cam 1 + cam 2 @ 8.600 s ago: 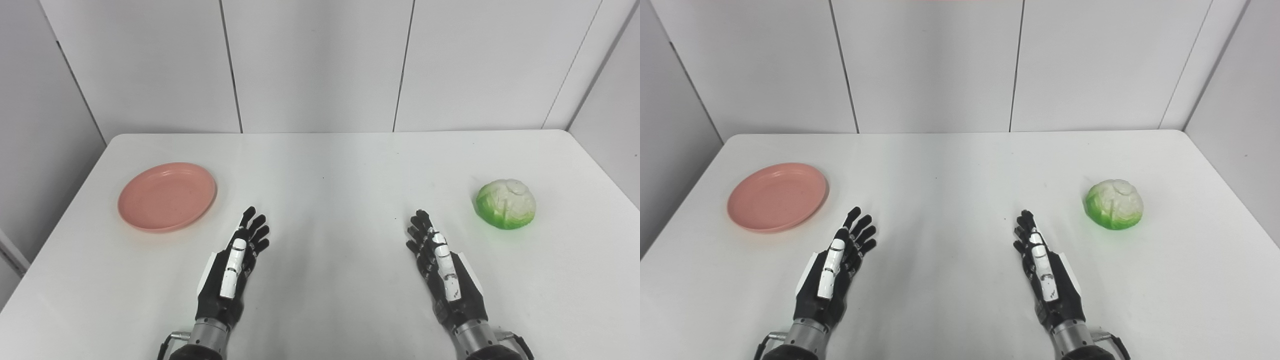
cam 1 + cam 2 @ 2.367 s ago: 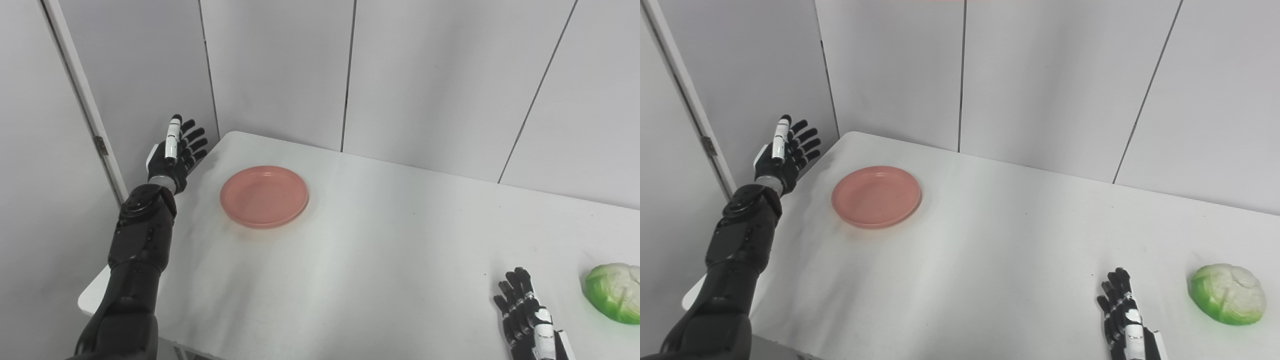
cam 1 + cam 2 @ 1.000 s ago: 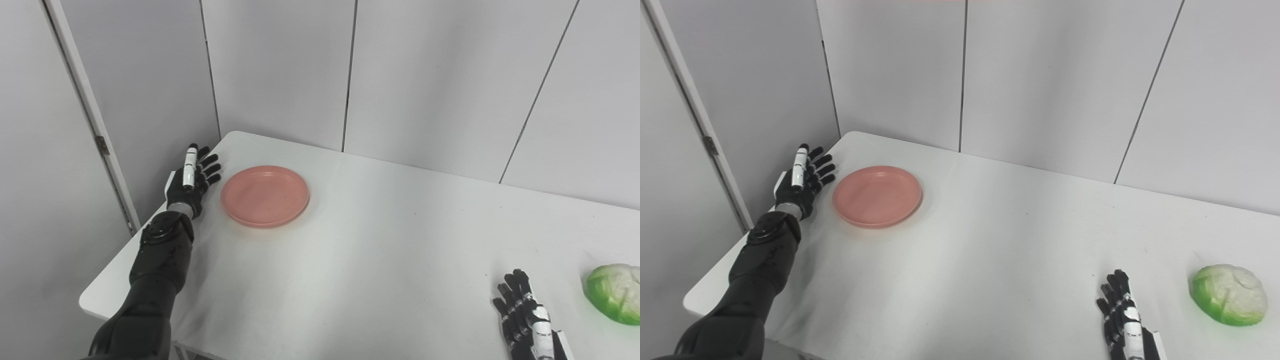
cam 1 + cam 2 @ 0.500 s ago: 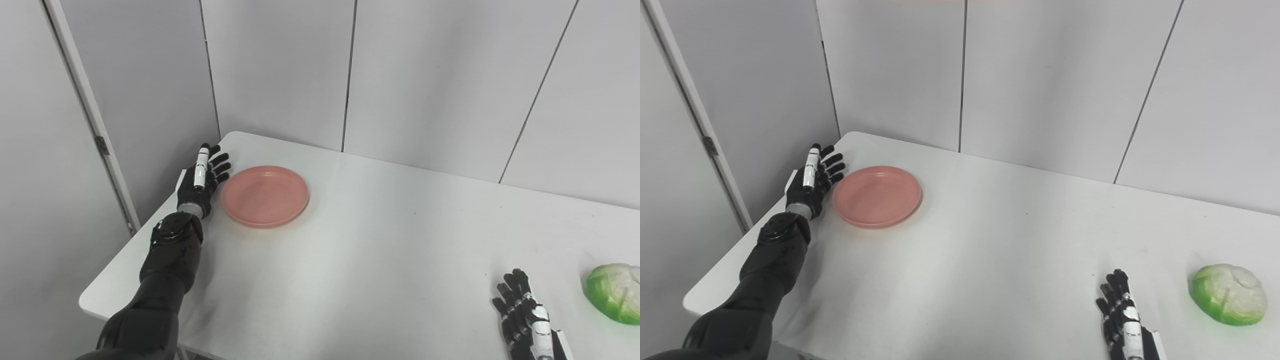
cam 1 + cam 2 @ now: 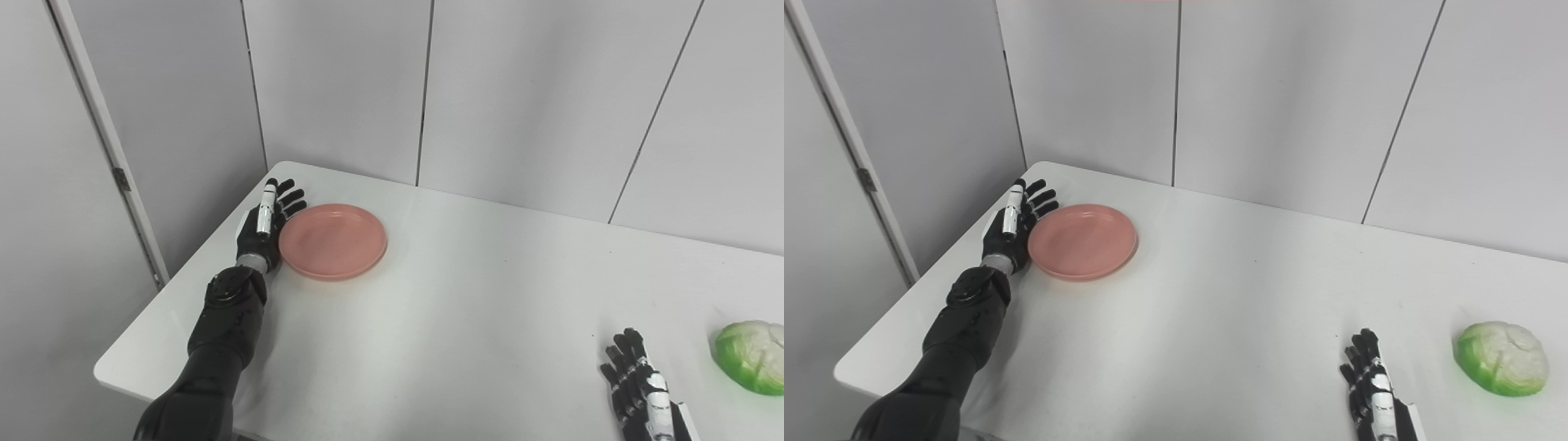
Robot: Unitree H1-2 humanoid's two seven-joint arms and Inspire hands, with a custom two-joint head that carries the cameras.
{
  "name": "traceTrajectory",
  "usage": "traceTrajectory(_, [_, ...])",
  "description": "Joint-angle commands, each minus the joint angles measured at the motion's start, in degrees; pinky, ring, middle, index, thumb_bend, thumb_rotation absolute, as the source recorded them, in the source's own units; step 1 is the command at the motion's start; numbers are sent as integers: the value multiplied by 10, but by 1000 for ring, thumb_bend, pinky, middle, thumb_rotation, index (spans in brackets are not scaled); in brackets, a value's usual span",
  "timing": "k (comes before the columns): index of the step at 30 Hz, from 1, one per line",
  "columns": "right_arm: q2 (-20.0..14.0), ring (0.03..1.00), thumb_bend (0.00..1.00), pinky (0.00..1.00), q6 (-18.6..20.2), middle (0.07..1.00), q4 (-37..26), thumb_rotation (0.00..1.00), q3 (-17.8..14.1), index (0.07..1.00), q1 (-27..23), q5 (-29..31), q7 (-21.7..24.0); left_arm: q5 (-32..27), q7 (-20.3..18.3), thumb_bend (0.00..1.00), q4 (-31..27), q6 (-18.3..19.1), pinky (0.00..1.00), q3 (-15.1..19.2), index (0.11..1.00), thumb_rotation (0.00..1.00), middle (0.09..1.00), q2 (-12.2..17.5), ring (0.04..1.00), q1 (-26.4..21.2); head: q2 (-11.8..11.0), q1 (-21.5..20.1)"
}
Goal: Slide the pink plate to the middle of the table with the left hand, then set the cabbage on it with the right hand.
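Observation:
The pink plate (image 5: 332, 241) lies flat on the white table (image 5: 465, 306) near its far left corner. My left hand (image 5: 264, 224) stands on edge with fingers spread, open, its palm against the plate's left rim. The cabbage (image 5: 1500, 358), green and white, rests at the right side of the table. My right hand (image 5: 1371, 392) stands open on edge on the table near the bottom edge, a short way left of the cabbage and apart from it.
Grey wall panels (image 5: 520, 104) rise straight behind the table's far edge. The table's left edge (image 5: 177, 288) runs close beside my left arm, with a door frame (image 5: 104, 141) beyond it.
My left hand has moved right to the plate's left rim and the plate has shifted a little to the right. The right hand and cabbage stay put.

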Motion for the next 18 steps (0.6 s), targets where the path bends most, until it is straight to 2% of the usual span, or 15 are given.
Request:
traceTrajectory(1, [-27, 1000, 270, 1000, 21, 1000, 56, 1000, -22, 1000, -43, -10, -11, -7, -6, 450, 3, 36, 820, -4, 818, 1000, 819, -17, 820, 13, -1, 0])
traceTrajectory(9, [-24, 1000, 274, 1000, 24, 1000, 58, 1000, -22, 1000, -45, -8, -11, -17, -24, 446, -29, 60, 843, -11, 828, 1000, 833, -35, 831, 23, 2, -10])
traceTrajectory(18, [-20, 1000, 275, 1000, 22, 1000, 63, 1000, -23, 1000, -45, -8, -14, -27, -29, 442, -83, 92, 811, -19, 822, 1000, 823, -59, 816, 35, 6, -19])
